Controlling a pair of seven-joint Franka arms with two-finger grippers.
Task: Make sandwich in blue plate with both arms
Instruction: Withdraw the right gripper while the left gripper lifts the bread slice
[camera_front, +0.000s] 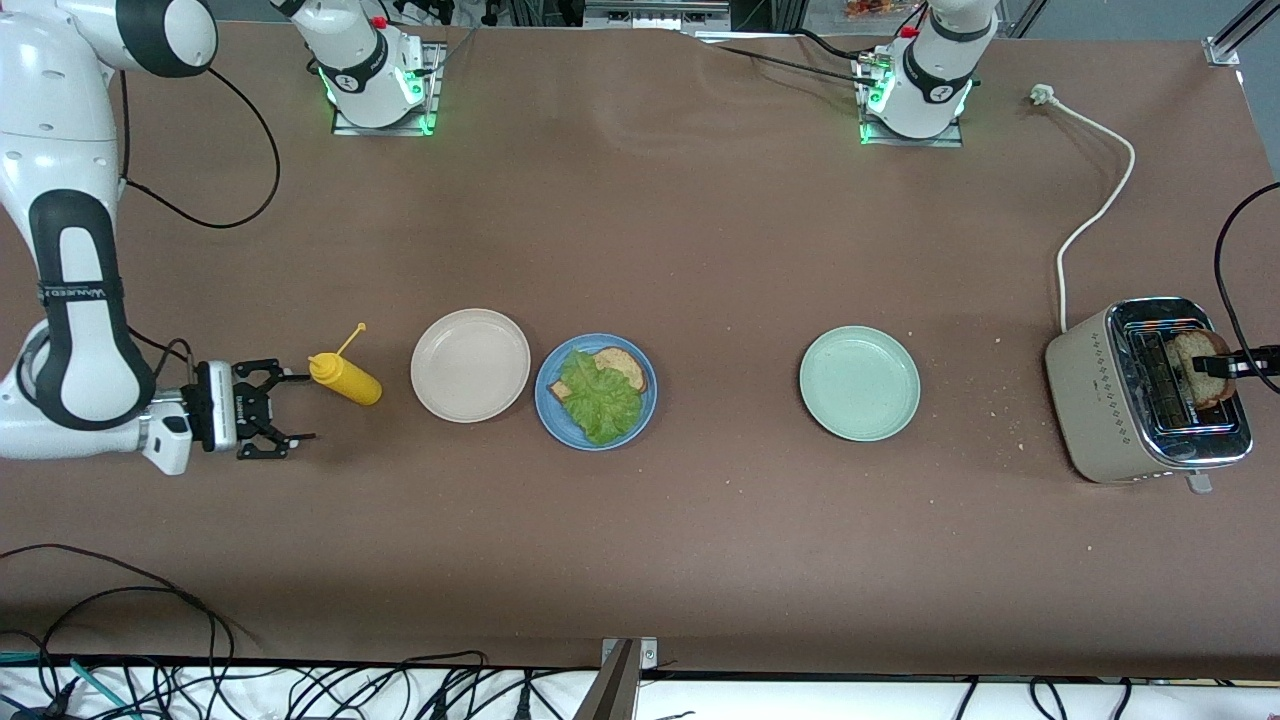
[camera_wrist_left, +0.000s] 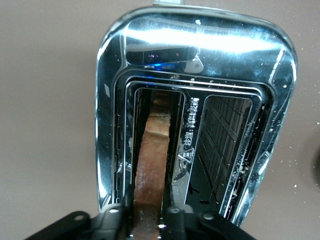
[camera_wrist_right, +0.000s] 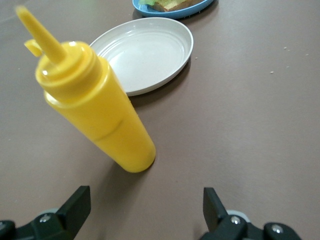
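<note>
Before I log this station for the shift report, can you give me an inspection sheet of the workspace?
Surface: brown table, crumbs near the toaster.
Job's things: round blue plate holds a brown toast slice under a ruffled green lettuce leaf; second toast slice stands in the beige-and-chrome toaster.
Clutter: yellow squeeze bottle, beige-white plate, mint-green plate.
Grippers: left gripper closing on the toast in the toaster; right gripper open beside the bottle.
Cables: white toaster cord; black arm cables.
Surroundings: loose cables along the table's near edge.
</note>
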